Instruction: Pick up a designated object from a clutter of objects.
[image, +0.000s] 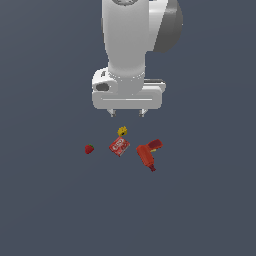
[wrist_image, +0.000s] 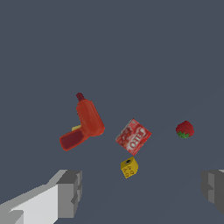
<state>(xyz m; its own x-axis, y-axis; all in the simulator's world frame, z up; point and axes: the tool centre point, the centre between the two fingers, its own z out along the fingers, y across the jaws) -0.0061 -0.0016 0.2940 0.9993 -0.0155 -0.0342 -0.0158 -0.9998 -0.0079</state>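
Observation:
The designated object is a tiny yellow blocky item with a dark spot, lying on the grey floor; it also shows in the wrist view. Close by lie the flat red box, the red strawberry and the red power drill. My gripper hangs above the yellow item, open and empty, its fingers wide apart and clear of all objects.
The floor is plain dark grey all around the small cluster. The arm's white body rises above the gripper in the exterior view.

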